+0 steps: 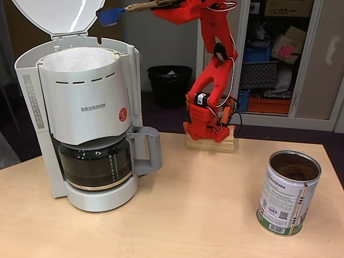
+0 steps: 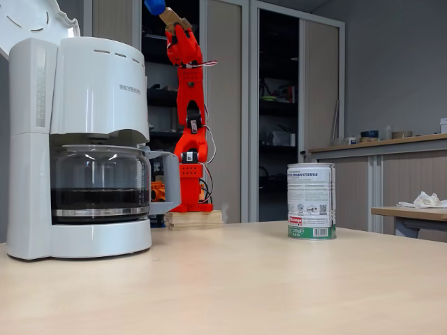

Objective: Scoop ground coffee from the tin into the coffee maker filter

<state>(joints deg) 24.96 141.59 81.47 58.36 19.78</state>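
The silver tin (image 1: 288,199) with a white and green label stands open at the table's right, dark brown inside; it also shows at the right in the other fixed view (image 2: 311,201). The white paper filter (image 1: 80,56) lines the top basket of the white Severin coffee maker (image 1: 86,107) (image 2: 77,139) at the left. My red arm reaches high, and my gripper (image 1: 161,5) (image 2: 180,28) is shut on the tan handle of a blue scoop (image 1: 110,16) (image 2: 155,5). The scoop hangs above the filter basket's right rim, next to the raised lid (image 1: 59,16). What the scoop holds is hidden.
A glass carafe (image 1: 97,161) with dark liquid sits under the basket. The arm's base stands on a wooden block (image 1: 210,142) at the table's back edge. A black bin (image 1: 169,83) and shelves with boxes (image 1: 269,54) are behind. Bare tabletop (image 1: 204,204) lies between maker and tin.
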